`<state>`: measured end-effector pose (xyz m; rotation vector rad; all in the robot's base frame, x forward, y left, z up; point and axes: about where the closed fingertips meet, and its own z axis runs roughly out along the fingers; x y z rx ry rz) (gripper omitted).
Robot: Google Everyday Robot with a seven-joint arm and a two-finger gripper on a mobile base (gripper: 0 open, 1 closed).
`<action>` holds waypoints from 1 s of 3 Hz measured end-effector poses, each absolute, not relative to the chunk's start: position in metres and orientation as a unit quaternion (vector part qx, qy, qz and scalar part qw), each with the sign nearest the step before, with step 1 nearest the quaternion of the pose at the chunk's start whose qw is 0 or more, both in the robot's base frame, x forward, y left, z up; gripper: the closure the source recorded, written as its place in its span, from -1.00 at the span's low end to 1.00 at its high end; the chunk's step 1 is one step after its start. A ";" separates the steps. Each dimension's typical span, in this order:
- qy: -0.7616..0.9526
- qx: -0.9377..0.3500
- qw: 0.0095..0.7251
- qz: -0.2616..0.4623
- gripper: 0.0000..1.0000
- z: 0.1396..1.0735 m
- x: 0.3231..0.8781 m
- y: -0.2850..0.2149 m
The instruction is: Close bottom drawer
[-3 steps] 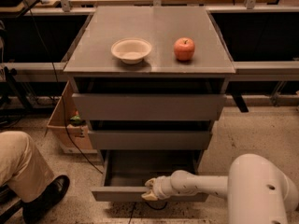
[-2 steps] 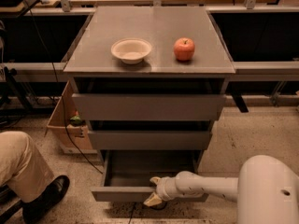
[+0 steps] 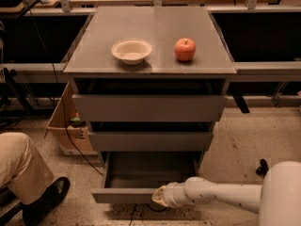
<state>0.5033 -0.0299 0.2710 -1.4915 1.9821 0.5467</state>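
Note:
The bottom drawer is the lowest and slimmest grey front of the cabinet. It stands pulled far out, and its shallow grey inside shows with nothing in it. My gripper is low at the drawer's front face, right of its middle, at the end of my white arm, which comes in from the lower right. The gripper's tip is at or against the front panel.
The two upper grey drawers stand slightly out. A white bowl and a red apple sit on the cabinet top. A cardboard box stands left of the cabinet. A person's leg and black shoe are at lower left.
My gripper has shifted slightly right and up along the drawer front. The arm's shoulder has slid right. The drawer stands about as far out as before.

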 end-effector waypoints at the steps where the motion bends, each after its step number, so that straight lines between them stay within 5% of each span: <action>1: 0.745 -0.561 0.295 0.206 1.00 0.271 0.502 -0.030; 3: 0.744 -0.547 0.297 0.242 1.00 0.249 0.500 -0.038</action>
